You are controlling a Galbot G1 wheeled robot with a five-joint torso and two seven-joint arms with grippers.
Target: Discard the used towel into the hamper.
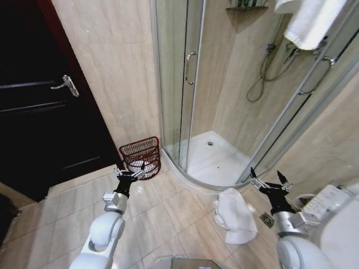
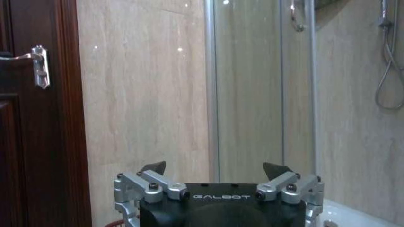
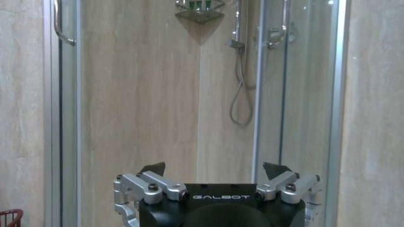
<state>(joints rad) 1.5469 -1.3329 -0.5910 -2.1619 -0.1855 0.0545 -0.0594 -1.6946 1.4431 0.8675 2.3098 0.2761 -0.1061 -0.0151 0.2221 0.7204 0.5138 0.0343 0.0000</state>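
Note:
The used towel (image 1: 234,214) lies crumpled and white on the tiled floor, just outside the shower's curved sill. The hamper (image 1: 141,157), a dark reddish wire basket with something white inside, stands on the floor against the wall left of the shower door; its edge also shows in the right wrist view (image 3: 9,217). My left gripper (image 1: 133,172) is open and empty, held just in front of the hamper (image 2: 215,167). My right gripper (image 1: 268,180) is open and empty too, raised to the right of the towel and above it (image 3: 215,168).
A glass shower enclosure (image 1: 185,84) fills the middle, with a clean white towel (image 1: 311,19) hung over its top rail. A dark wooden door (image 1: 33,101) is on the left and a toilet (image 1: 336,213) on the right. A floor drain (image 1: 267,219) sits beside the towel.

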